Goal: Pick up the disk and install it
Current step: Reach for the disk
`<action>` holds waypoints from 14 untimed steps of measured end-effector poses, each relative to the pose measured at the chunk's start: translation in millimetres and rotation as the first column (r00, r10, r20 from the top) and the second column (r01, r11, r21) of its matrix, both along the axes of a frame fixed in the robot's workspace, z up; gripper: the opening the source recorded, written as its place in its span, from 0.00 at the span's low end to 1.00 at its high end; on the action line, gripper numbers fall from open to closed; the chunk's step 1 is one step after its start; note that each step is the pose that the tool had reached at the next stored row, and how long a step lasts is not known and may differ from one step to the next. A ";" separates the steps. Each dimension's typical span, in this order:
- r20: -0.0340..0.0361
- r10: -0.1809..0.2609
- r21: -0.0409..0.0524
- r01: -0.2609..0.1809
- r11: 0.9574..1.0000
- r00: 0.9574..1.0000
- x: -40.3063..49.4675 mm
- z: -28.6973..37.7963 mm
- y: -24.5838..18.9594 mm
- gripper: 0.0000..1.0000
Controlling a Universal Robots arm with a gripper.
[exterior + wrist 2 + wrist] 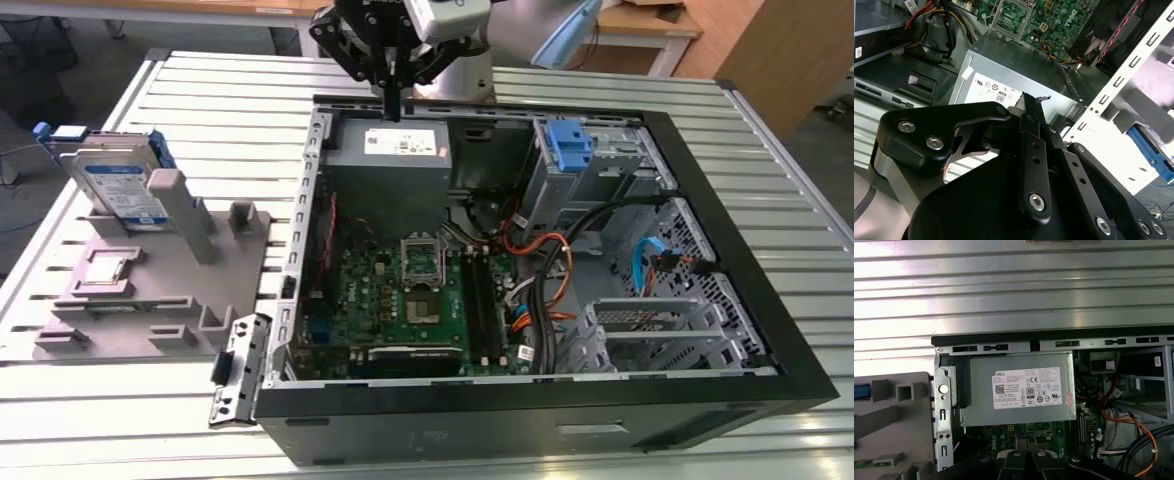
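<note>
While nothing is being carried yet, the whole setup is being run through here, big stuff first. A slatted metal table (200,85) is being used as the base, and an open computer case (534,425) is being supported flat on it with its insides facing up. A grey holder block (147,290) is being propped on the table just beside the case, on the exterior view's left.

Inside the case, a green motherboard (400,290) is being shown around the middle. A grey power supply (387,150) with a white sticker is being housed at the far end, and that sticker side of the power supply (1019,390) is being caught nicely in the first wrist view.

The gripper (394,112) is being held just above the power supply, fingers pointing down and being pressed together with nothing between them. In the second wrist view the gripper (1026,99) is being seen closed over the sticker.

The disk (118,190) is being stood on edge in the holder block, at its far end. It's well apart from the gripper and isn't being touched.

A small blue latch (570,145) is being shown at the drive bay, toward the exterior view's right.
</note>
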State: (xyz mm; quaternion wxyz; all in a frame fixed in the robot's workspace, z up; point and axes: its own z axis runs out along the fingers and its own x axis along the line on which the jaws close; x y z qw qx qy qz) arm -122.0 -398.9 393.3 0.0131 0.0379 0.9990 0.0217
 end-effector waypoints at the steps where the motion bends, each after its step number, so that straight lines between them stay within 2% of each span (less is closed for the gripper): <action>1: 0.000 0.000 0.000 0.000 1.000 1.000 0.0 0.0 0.0 0.11; 14: 0.000 0.000 0.000 0.000 1.000 1.000 -8.7 -0.3 0.0 0.11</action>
